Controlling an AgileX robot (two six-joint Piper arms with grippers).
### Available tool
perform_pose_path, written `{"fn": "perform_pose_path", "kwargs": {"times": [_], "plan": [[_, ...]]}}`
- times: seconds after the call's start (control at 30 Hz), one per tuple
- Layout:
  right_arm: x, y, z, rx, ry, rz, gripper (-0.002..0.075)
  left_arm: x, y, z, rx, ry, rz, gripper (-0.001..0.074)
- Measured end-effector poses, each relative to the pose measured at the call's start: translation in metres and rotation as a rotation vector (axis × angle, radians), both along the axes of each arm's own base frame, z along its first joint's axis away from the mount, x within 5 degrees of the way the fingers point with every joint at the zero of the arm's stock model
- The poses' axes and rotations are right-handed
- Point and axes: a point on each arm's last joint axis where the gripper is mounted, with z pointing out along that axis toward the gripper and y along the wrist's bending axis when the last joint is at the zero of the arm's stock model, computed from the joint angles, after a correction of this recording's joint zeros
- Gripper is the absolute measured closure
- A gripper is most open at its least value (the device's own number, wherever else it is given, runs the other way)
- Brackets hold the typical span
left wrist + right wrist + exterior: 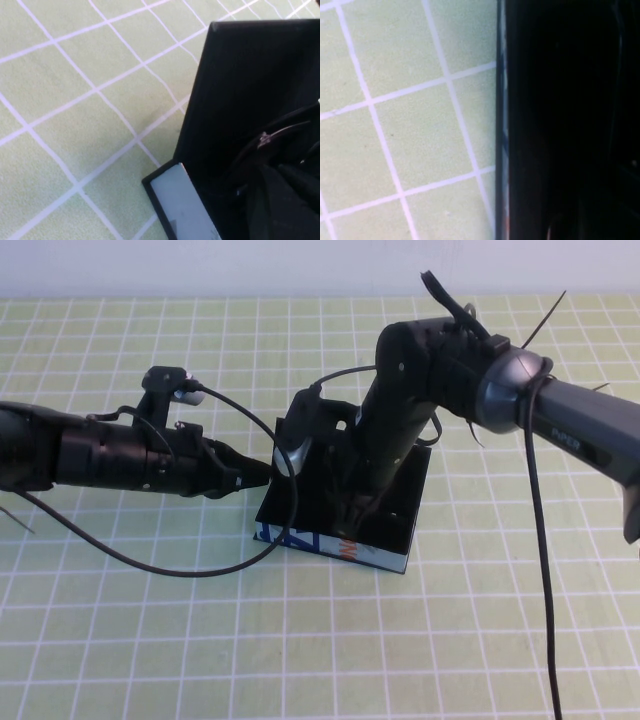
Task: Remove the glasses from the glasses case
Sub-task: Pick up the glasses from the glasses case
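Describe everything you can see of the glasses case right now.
The glasses case is a black rectangular box, black inside, lying open on the green checked mat. Its pale front side carries blue and orange print. The right gripper reaches down into it; the left gripper meets its left edge.

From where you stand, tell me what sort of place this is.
Probably a tabletop test bench: green grid mat, bare pale wall behind, left gripper beside the open glasses case, right gripper reaching inside.

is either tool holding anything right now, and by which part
Cannot be told. The right tool reaches down into the open glasses case, its tips hidden in black. The left tool sits against the case's left side.
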Motion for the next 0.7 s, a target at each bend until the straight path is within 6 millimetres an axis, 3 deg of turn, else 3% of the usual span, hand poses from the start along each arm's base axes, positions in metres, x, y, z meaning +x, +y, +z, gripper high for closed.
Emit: {"fn": "perform_pose_path", "kwargs": {"times": [0.17,0.33,0.57,0.7], "plan": [[0.001,0.0,0.014,-0.011,0.018,-0.041,0.0708,-0.001,-0.001,0.0,-0.006,0.003,-0.008,0.0739],[0.0,-0.001,0.052,0.022,-0.004,-0.087,0.0709,-0.004,-0.002,0.008,-0.037,-0.001,-0.039,0.0739],[-0.009,-0.01,0.102,0.103,-0.044,-0.204,0.071,-0.016,-0.002,0.051,-0.056,-0.106,-0.056,0.0739],[-0.01,-0.03,0.128,0.145,-0.052,-0.336,0.071,-0.026,0.0,0.079,-0.062,-0.178,-0.06,0.0739]]}}
